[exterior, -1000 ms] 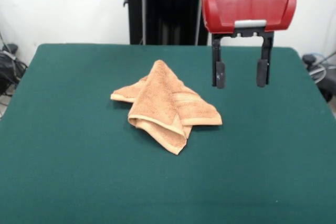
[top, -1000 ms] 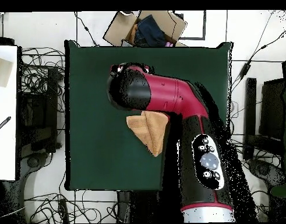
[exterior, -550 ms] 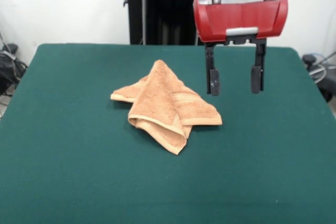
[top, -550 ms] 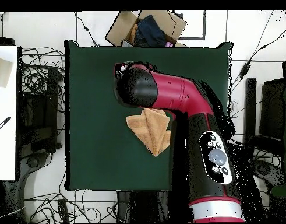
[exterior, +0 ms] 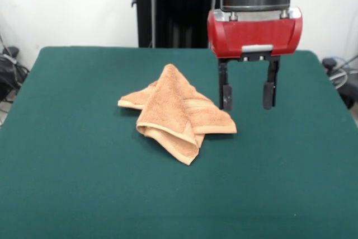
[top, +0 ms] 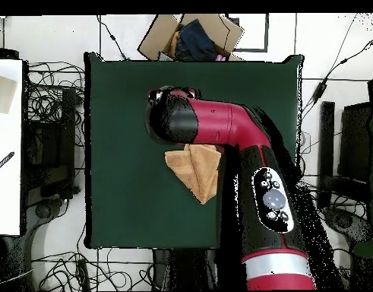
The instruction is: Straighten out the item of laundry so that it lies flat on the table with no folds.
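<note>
1. The gripper [exterior: 246,94] has moved left and lower over the last second, now hanging just right of the towel [exterior: 176,113], fingers spread and empty.
2. The towel lies unmoved, bunched in folds mid-tabletop [exterior: 78,172].
3. Judgement: the approach is closing; a grasp at the towel's right corner looks next.

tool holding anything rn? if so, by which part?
Nothing held. The tool is open and empty, beside the towel, not touching it.
</note>
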